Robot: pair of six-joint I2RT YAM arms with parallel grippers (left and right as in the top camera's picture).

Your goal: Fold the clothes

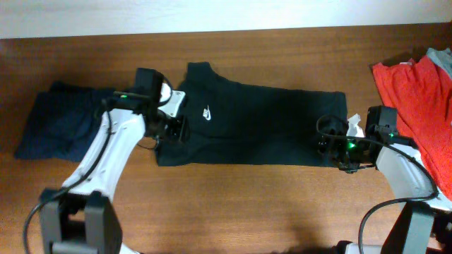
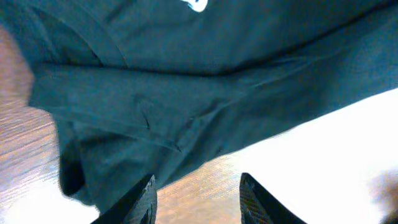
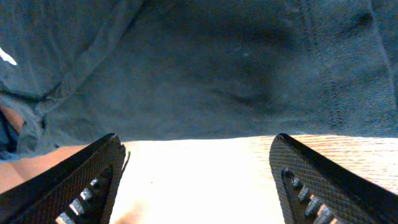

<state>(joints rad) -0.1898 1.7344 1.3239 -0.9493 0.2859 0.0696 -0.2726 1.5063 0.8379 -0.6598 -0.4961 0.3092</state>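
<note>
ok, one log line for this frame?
black T-shirt spread on table | left gripper open, at logo-end edge | right gripper open, at hem-end edge | nothing held | navy garment left, red garment right

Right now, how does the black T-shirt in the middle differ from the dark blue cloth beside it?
The black short-sleeved T-shirt is spread long and flat; the navy fabric garment lies smaller and rumpled. The black T-shirt bears a small white logo; the navy garment shows none. Both are dark, soft cloth on the wooden table.
</note>
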